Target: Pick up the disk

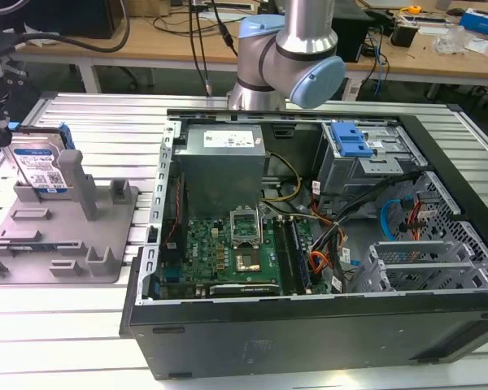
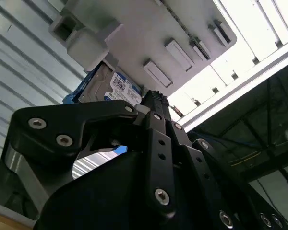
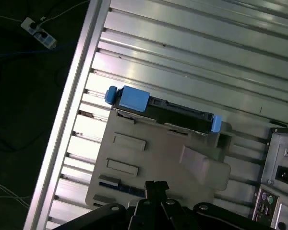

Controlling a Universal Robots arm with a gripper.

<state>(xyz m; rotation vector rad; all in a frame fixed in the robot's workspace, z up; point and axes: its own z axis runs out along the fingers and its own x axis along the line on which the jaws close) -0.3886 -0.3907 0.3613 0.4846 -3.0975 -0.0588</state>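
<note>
Plainly, in the exterior view the disk (image 1: 39,169) stands on edge in a slot of the grey plastic fixture (image 1: 65,244), label facing the camera, just beside one of the fixture's tall posts. The fixture lies on the slatted aluminium table (image 1: 89,114) at the exterior view's left. To its right sits the open computer case (image 1: 309,329), with its motherboard (image 1: 228,252), power supply (image 1: 224,158) and blue drive-bay bracket (image 1: 351,140). The arm's silver and blue joint (image 1: 289,57) rises behind the case.

In the second wrist view the black gripper (image 2: 153,96) fills the foreground. Past it the disk (image 2: 116,88) shows its barcode label and sits against the fixture (image 2: 149,33). Whether the gripper is released or clenched I cannot tell here.

In the first wrist view the disk (image 3: 177,115) is seen edge-on, a dark strip with blue rails at both ends, seated along one side of the fixture (image 3: 153,158). The gripper (image 3: 156,186) hangs over the opposite side of the fixture, apart from the disk and grasping nothing. The case's rear panel (image 3: 281,177) is beside the fixture, and a power strip (image 3: 38,31) lies on the dark floor past the table's edge.
</note>
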